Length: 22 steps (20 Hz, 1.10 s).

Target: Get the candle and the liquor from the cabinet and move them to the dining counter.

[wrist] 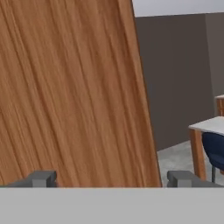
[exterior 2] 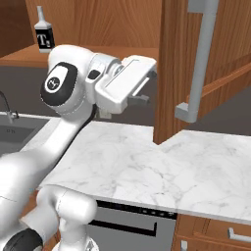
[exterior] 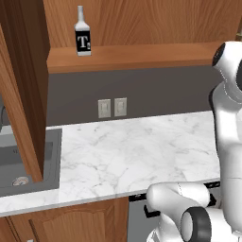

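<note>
The gripper (exterior 2: 146, 83) hangs in front of the open cabinet (exterior 2: 98, 24), above the marble worktop (exterior 2: 162, 166), with its jaws spread wide and nothing between them; in the hand view the two dark fingertips (wrist: 43, 178) stand far apart at the bottom edge, looking straight at a broad face of reddish-brown wood, the cabinet door (wrist: 74, 92). In the right base view the hand points toward that open door (exterior 2: 171, 68), whose long grey bar handle (exterior 2: 201, 63) lies just past it to the right. The liquor (exterior 2: 43, 31) stands upright on the cabinet's lower shelf (exterior: 127, 59), well apart from the claw: up and to the left of it in the right base view, behind the arm's upper joint. In the left base view the bottle (exterior: 82, 33) sits alone toward the left part of the shelf, its black label with the white "T" facing out. Below the shelf runs a dark grey wall with two pale outlets (exterior: 112, 108), and the grey sink (exterior: 28, 160) is set in the worktop at the left. Past the door's edge in the hand view, a piece of the dining counter (wrist: 210, 124) and a navy stool (wrist: 215, 148) show far off.
</note>
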Tool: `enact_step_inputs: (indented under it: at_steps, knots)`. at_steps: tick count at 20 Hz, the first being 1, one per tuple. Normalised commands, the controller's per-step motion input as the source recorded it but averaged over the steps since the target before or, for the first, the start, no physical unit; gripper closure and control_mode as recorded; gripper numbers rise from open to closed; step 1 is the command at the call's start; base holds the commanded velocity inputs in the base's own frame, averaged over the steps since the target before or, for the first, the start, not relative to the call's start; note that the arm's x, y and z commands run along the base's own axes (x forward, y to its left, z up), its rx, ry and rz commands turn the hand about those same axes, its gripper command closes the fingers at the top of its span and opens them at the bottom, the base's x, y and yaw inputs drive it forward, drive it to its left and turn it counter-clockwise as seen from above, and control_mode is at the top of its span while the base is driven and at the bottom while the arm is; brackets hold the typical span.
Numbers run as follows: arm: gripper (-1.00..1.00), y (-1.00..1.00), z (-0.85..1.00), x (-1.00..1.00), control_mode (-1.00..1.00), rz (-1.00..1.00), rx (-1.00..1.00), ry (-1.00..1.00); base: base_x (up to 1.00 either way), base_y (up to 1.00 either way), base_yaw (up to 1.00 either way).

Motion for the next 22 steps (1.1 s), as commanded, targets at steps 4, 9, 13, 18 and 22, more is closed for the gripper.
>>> enact_step_inputs:
  at_steps: [4,9,13,18,22]
  knots:
    - [-1.0,-0.42,0.0,0.0,-1.0,0.0,0.0,0.0,0.0,0.0,0.0]
    - [-1.0,-0.58,0.0,0.0,-1.0,0.02,0.0,0.0,0.0,0.0,0.0]
    - [-1.0,-0.65,0.0,0.0,-1.0,0.05,0.0,0.0,0.0,0.0,0.0]
    - [-1.0,-0.7,0.0,0.0,-1.0,0.08,0.0,0.0,0.0,0.0,0.0]
    - [-1.0,-0.73,0.0,0.01,-1.0,0.12,0.0,0.0,0.0,0.0,0.0]
